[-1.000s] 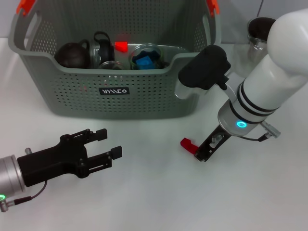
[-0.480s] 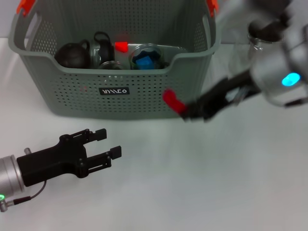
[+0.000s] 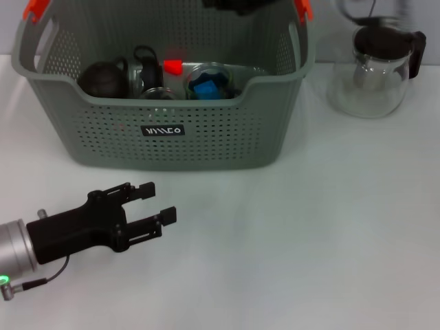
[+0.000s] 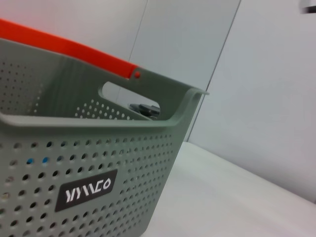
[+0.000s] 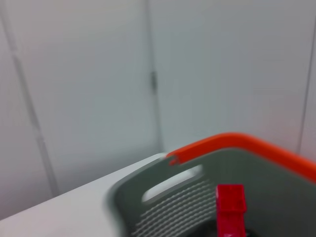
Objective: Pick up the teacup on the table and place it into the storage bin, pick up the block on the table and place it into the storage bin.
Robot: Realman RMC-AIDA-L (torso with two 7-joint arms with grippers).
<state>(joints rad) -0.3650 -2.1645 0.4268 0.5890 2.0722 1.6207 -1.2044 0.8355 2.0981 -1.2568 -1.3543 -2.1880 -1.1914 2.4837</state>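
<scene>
The grey-green storage bin (image 3: 268,79) stands at the back of the table. In the right wrist view the red block (image 5: 230,206) hangs in the air over the storage bin's (image 5: 237,144) orange-trimmed rim. Only a dark part of my right gripper (image 3: 234,5) shows, at the head view's top edge above the bin's back wall. A glass teacup (image 3: 206,81) with something blue in it lies inside the bin. My left gripper (image 3: 159,201) rests low over the table in front of the bin, open and holding nothing. The left wrist view looks at the bin's (image 4: 98,163) labelled front wall.
Inside the bin lie a dark round pot (image 3: 102,77), a black-handled item (image 3: 146,67) and a small red piece (image 3: 172,66). A glass jug (image 3: 375,69) with a black lid stands to the right of the bin. White tabletop (image 3: 295,234) lies in front.
My right arm lifted the red block off the table, swung it up past the bin's front and now holds it over the bin at the view's top. The left arm stayed still.
</scene>
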